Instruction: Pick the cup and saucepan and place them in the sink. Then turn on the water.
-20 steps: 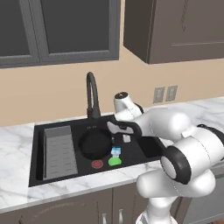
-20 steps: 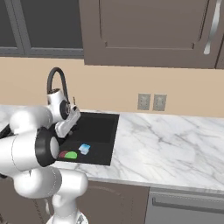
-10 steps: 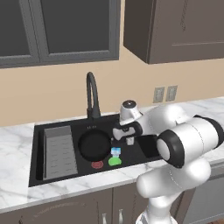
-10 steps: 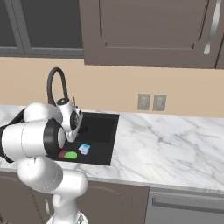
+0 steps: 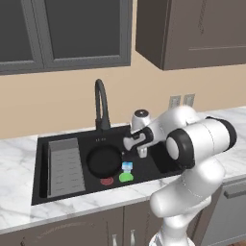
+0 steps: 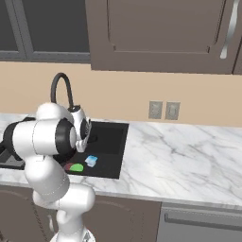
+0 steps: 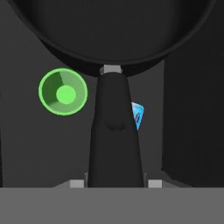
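Observation:
The matte black saucepan point(image 5: 103, 161) lies low in the black sink point(image 5: 41, 194), left of centre, its handle pointing right. My gripper point(image 5: 133, 143) is shut on that handle point(image 7: 114, 131), which runs up between my fingertips in the hand view, with the pan bowl point(image 7: 113, 26) beyond. The bright green cup point(image 5: 126, 177) stands on the sink floor near the front edge, just right of the pan; it appears left of the handle in the hand view point(image 7: 63, 92) and in the right base view point(image 6: 77, 167). No water runs from the black gooseneck faucet point(image 5: 101, 103).
A small blue object point(image 5: 127, 166) sits beside the cup, partly hidden behind the handle point(image 7: 137, 114). A grey ribbed rack point(image 5: 65, 166) fills the sink's left part, and a red drain point(image 5: 106, 181) shows in front of the pan. White marble counter point(image 6: 189, 156) stretches right.
My elbow and upper arm have risen higher, while the hand stays on the pan handle. The pan has sunk slightly in the sink. The cup has not moved.

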